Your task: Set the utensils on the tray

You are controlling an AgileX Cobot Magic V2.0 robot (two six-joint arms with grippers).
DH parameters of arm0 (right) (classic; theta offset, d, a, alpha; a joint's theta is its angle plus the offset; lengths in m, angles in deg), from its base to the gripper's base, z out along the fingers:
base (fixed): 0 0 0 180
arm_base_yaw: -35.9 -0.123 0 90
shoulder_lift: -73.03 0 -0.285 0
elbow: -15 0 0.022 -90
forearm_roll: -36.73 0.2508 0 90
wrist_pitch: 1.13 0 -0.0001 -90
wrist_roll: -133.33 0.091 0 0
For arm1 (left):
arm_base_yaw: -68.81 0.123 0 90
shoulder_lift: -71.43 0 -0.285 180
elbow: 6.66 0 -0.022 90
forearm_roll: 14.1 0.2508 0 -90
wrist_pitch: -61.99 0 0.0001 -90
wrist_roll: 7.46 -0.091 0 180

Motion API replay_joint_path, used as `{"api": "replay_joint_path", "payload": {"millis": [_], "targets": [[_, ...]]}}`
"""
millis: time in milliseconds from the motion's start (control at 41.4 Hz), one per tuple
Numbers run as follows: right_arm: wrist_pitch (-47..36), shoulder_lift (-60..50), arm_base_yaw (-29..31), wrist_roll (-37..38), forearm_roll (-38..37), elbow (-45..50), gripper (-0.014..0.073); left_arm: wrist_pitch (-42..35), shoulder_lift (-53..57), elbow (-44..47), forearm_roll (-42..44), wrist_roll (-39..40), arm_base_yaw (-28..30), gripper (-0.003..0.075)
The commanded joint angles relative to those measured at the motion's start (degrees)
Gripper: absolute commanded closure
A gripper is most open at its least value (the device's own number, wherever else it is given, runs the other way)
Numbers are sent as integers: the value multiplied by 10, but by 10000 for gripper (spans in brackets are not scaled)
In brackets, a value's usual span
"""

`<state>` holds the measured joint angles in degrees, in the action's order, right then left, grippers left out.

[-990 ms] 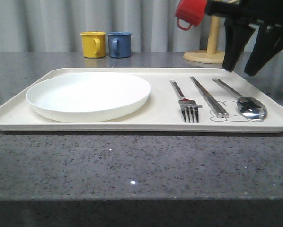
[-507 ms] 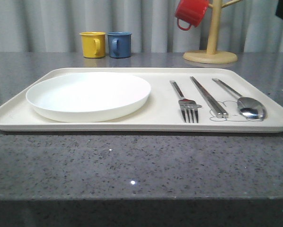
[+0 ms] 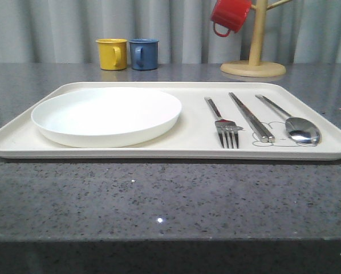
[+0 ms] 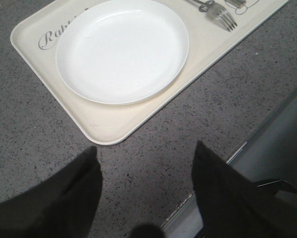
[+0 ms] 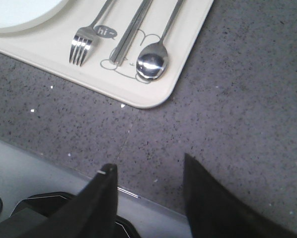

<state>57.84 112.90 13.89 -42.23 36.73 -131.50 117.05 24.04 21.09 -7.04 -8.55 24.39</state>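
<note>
silver metal cutlery lies in a neat row on the right part of the large flat cream plastic tray (image 3: 193, 149) with its raised rim: a four-tined fork (image 3: 223, 124) on the left of the row, a pair of long straight chopsticks (image 3: 251, 116) in the middle, and a long-handled spoon (image 3: 293, 123) with an oval bowl on the right. all three rest flat on the tray floor, apart from each other, handles pointing to the far side. a round white plate (image 3: 108, 115) takes up the left part of the tray, just beside the fork but not touching it.

from the left wrist, the left gripper (image 4: 146, 168) hangs above the speckled grey stone counter (image 3: 159, 200) off the tray's near left corner, fingers spread wide and holding nothing. from the right wrist, the right gripper (image 5: 149, 186) sits likewise over bare counter near the tray's near right corner, fingers parted and empty.

judged from how things lie, every utensil named by the task is already on the tray, so the placing step looks finished. the next move probably calls for nothing more than keeping both arms clear of the tray; no further grasp seems needed, and any reach back risks nudging the aligned cutlery.
</note>
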Motion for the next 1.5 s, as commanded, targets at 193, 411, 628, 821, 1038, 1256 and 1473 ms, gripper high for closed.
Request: {"api": "replay_joint_path", "payload": {"millis": [193,411,628,821,1038,1256,1473], "targets": [[-44,-93,-1,-6,-4,41,636,-38,0,-13,5,3,-4,334],[-39,-93,-1,-6,0,43,662,-30,0,-13,5,3,-4,513],[-39,-93,-1,-6,0,43,662,-36,0,-13,5,3,-4,724],[-39,-93,-1,-6,0,43,662,-36,0,-13,5,3,-4,738],[-39,-93,-1,-6,0,43,662,-41,29,-7,33,1,37,738],[-39,-93,-1,-6,0,43,662,-184,172,107,34,1,205,738],[-39,-93,-1,-6,0,43,662,-378,313,291,-3,1,330,738]]}}
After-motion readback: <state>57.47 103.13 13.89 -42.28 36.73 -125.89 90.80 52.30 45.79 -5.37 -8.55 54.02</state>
